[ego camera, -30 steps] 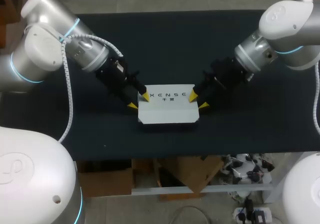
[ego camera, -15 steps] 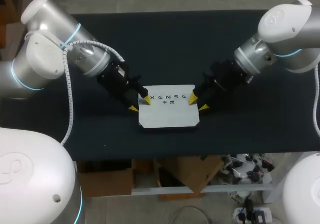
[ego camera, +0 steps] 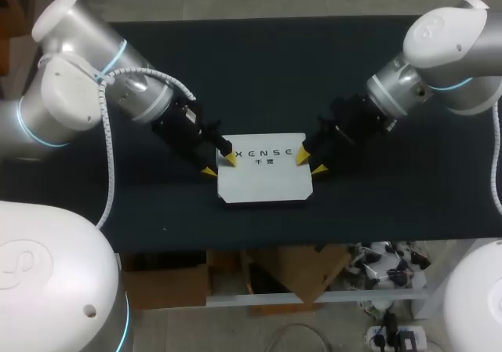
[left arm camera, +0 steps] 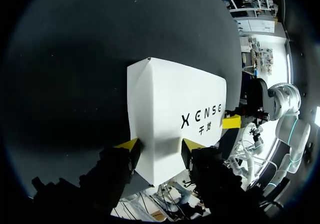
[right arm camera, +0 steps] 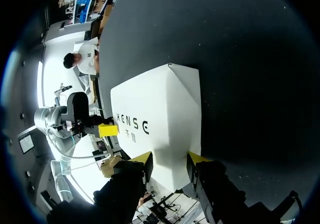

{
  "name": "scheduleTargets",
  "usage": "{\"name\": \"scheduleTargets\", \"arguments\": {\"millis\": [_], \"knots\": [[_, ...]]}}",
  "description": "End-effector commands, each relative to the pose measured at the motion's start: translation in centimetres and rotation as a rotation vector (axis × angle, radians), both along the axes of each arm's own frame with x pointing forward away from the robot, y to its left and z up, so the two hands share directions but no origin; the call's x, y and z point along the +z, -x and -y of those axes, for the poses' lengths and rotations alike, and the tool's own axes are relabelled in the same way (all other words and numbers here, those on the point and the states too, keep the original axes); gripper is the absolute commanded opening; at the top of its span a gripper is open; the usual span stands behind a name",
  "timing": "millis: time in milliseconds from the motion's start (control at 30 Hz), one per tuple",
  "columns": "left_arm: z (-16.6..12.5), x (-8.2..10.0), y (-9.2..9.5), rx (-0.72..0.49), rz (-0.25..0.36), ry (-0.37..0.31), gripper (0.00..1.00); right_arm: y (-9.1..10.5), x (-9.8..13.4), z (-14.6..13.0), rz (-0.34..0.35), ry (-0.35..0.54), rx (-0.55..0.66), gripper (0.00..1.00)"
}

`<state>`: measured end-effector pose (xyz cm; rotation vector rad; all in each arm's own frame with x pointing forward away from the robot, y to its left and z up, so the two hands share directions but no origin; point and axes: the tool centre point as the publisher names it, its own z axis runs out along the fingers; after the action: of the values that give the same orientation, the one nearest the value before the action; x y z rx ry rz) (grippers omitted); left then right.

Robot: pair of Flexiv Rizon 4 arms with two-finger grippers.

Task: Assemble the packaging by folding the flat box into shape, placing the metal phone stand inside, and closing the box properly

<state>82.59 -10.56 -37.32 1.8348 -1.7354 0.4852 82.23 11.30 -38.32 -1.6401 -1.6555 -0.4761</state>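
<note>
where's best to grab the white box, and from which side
By its short ends, one pincer from each side: the white box lies low and wide, so only its ends look thin enough to pinch. The left pincer and right pincer sit there.

I see the closed white cardboard box (ego camera: 263, 172) low in the middle of the frame on the black cloth-covered table (ego camera: 259, 62), and both of its short ends are taken. My left gripper (ego camera: 219, 164) sits at its upper left corner and my right gripper (ego camera: 310, 162) at its upper right corner. The silver left arm (ego camera: 86, 93) and the white right arm (ego camera: 439, 54) slant off to the frame's upper corners and bar those diagonals. Open cloth lies between the arms across the upper middle, along the box's lower edge, and at the table's lower left and lower right. The middle of the box's top is uncovered from above.
</note>
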Motion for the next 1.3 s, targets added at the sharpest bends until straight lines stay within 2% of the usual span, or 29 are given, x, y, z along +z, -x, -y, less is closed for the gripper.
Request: {"name": "scheduleTargets", "arguments": {"millis": [33, 167, 500, 867, 1300], "knots": [[1.7, 0.1, 0.1, 0.004, 0.003, 0.001, 0.52, 0.0, 0.0, -1.8, 0.003, 0.000, 0.000, 0.45], [1.8, 0.4, 0.0, -0.002, -0.014, 0.007, 0.50, 0.0, 0.4, -1.8, 0.006, -0.001, 0.000, 0.45], [1.7, 0.4, 0.1, 0.000, 0.002, -0.010, 0.51, 0.1, 0.5, -2.0, 0.017, -0.003, 0.006, 0.45], [1.4, -0.4, 0.2, 0.008, 0.066, -0.018, 0.53, 0.4, -0.5, -1.9, 0.017, 0.012, 0.021, 0.46], [1.1, -0.3, 0.4, 0.010, 0.124, -0.029, 0.56, 0.5, -0.3, -2.0, 0.052, 0.065, 0.040, 0.46]]}}
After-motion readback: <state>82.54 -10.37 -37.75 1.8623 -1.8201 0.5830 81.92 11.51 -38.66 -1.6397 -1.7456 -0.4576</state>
